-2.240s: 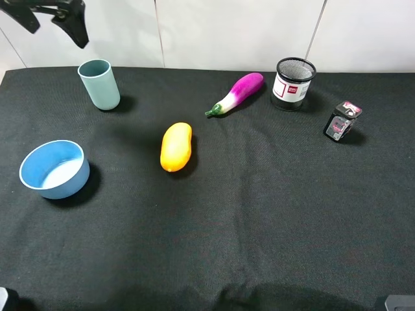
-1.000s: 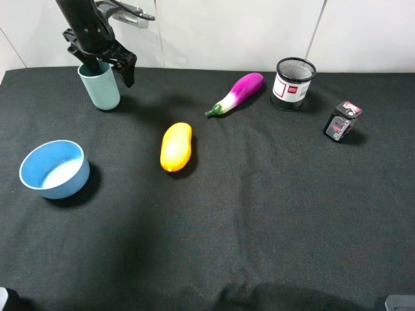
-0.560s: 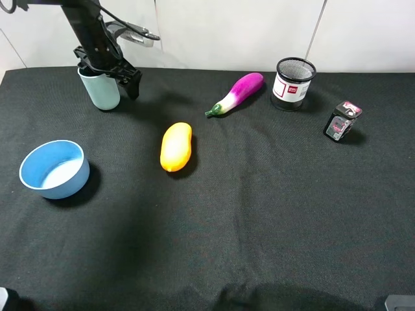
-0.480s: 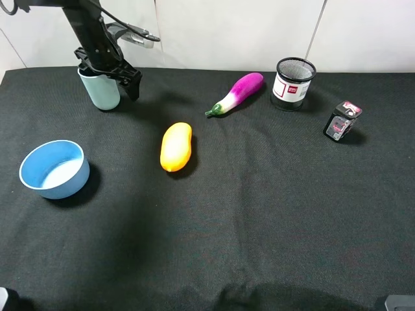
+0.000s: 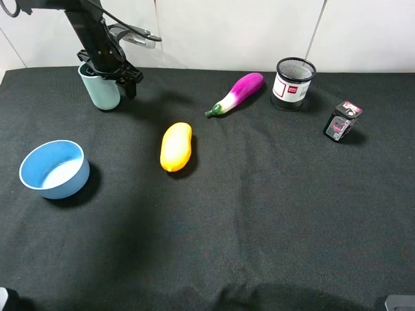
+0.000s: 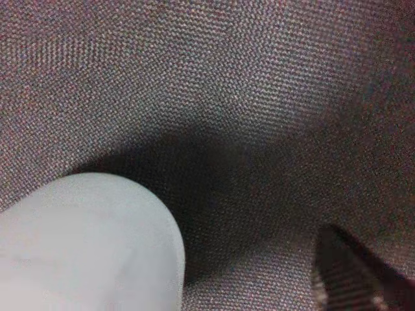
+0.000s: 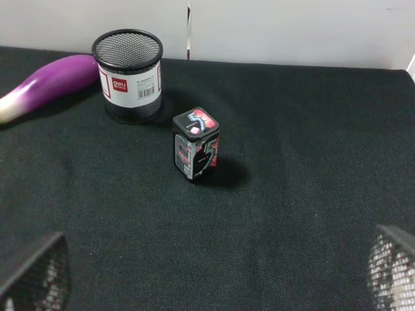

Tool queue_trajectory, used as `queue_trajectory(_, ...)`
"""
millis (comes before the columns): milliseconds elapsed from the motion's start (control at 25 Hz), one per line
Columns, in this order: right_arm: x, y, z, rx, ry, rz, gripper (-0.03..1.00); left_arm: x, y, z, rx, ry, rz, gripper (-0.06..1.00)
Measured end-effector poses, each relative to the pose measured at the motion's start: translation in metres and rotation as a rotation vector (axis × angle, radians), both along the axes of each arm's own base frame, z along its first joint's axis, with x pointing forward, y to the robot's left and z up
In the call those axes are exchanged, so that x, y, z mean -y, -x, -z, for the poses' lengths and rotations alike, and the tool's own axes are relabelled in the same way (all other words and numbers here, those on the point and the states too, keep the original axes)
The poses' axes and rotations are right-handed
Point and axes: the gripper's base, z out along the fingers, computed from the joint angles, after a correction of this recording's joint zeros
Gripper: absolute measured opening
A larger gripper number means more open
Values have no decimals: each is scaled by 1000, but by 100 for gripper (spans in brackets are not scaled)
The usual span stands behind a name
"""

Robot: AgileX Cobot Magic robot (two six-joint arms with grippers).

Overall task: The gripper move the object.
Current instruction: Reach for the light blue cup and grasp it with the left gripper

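The object, a pale teal-green cup (image 5: 100, 91), stands upright at the table's far left. My left gripper (image 5: 107, 79) is lowered over its upper part, one black finger (image 5: 130, 83) to its right and the other hidden inside it. In the left wrist view the cup (image 6: 84, 246) looms close, and a strip of dark cloth separates it from the one visible finger (image 6: 363, 275), so the jaws stand open around its right wall. My right gripper (image 7: 211, 285) hangs open over bare cloth, short of a small black box (image 7: 196, 144).
A blue bowl (image 5: 54, 168) sits at the front left and a yellow fruit (image 5: 176, 146) in the middle. Further back lie a purple eggplant (image 5: 237, 92), a black mesh pot (image 5: 294, 83) and the small box (image 5: 341, 121). A white wall backs the table.
My left gripper came down from above the table's far left corner and settled over the cup's rim. Its right finger has since drawn in closer to the cup. Nothing else moved.
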Motion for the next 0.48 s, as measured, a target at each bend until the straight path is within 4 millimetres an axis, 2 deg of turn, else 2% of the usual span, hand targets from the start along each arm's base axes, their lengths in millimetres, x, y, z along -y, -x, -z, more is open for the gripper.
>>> queue_trajectory(360, 0, 0, 0, 0, 1, 0, 69, -1, -1, 0, 7, -10, 4, 16)
queue_trajectory(480, 0, 0, 0, 0, -4, -3, 69, -1, -1, 0, 10, -12, 6, 14)
